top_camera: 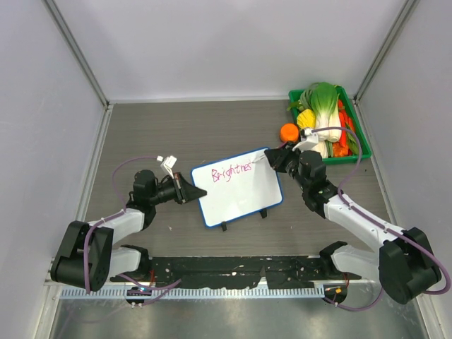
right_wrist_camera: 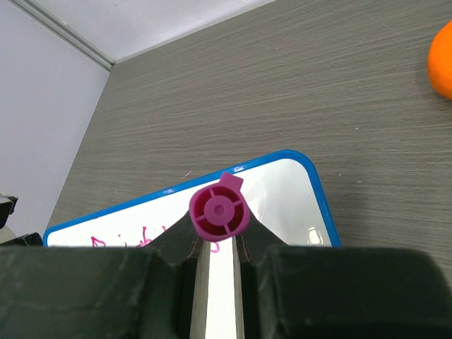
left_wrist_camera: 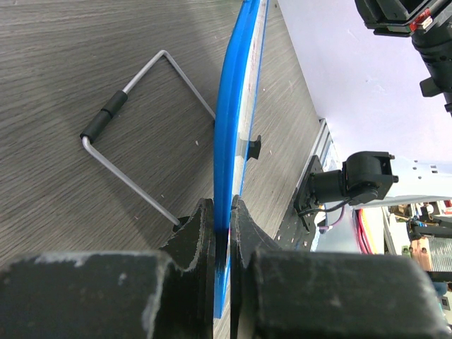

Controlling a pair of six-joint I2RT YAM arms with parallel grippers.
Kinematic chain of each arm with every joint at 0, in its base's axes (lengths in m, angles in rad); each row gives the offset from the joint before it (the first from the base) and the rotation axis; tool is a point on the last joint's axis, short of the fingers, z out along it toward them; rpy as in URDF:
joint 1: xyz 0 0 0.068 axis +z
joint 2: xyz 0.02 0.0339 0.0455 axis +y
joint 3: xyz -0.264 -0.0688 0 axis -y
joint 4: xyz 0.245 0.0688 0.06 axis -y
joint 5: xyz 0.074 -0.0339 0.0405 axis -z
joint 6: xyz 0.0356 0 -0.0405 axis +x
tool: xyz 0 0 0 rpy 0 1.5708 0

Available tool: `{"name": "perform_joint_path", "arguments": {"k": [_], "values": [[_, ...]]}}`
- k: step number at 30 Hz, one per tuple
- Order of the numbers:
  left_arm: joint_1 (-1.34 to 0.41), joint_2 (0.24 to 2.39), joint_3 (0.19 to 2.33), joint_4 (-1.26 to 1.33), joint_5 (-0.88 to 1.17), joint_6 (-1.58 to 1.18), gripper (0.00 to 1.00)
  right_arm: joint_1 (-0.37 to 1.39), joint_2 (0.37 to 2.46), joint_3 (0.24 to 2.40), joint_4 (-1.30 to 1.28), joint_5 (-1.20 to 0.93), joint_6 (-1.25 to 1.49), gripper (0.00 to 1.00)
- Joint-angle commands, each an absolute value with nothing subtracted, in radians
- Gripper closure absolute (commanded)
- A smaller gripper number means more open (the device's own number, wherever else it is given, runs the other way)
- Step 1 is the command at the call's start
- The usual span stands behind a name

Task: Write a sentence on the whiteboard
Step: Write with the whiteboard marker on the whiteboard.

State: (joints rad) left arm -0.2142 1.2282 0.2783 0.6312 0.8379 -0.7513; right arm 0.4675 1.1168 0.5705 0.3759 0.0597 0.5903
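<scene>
Left pincer (left_wrist_camera: 222, 212) fingers fill the bottom of the left wrist view, clamped tight on the blue left edge of the whiteboard (left_wrist_camera: 229, 134). Left arm: base at the near left corner of the counter (top_camera: 176, 127), elbow folded back, forearm running right toward counter centre, pincer (top_camera: 189, 192) level.

Right pincer (right_wrist_camera: 219, 236) is closed on the marker (right_wrist_camera: 219, 210), magenta butt end facing the lens. Right arm: base at the near right corner, elbow out toward the right edge, forearm angled up-left, pincer (top_camera: 277, 161) at the board's far right corner.

Whiteboard (top_camera: 240, 194) sits mid-counter, rotated, two black feet on its near edge. The sentence (top_camera: 232, 171) reads roughly "Brightnes"; last letters by the marker (top_camera: 262, 160) are too small to confirm.

Visibility:
- Marker tip hidden behind its own barrel in the right wrist view; tip-to-board contact can't be told.
- Writing (right_wrist_camera: 120, 239) is cut off there by my pincer body.
- Left wrist sees the board edge-on only, plus a wire stand (left_wrist_camera: 134, 120) lying behind it.
- Board lean angle unclear.

Green crate (top_camera: 353, 127) of vegetables sits in the far right corner, an orange (top_camera: 289, 132) beside it.
</scene>
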Motion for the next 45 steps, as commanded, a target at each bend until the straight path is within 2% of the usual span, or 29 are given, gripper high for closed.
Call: {"name": "perform_joint_path", "arguments": {"k": [1,29,45], "values": [[-0.213,1.233,0.275,0.563,0.75,-0.669,1.0,0.463,1.126,0.598,0.4,0.038,0.591,0.99],[-0.213,1.239,0.275,0.563,0.747,-0.67,1.0,0.465,1.055,0.54,0.322,0.09,0.535,0.99],[-0.212,1.239,0.276,0.563,0.747,-0.67,1.0,0.465,1.06,0.535,0.347,0.015,0.546,0.99]]}}
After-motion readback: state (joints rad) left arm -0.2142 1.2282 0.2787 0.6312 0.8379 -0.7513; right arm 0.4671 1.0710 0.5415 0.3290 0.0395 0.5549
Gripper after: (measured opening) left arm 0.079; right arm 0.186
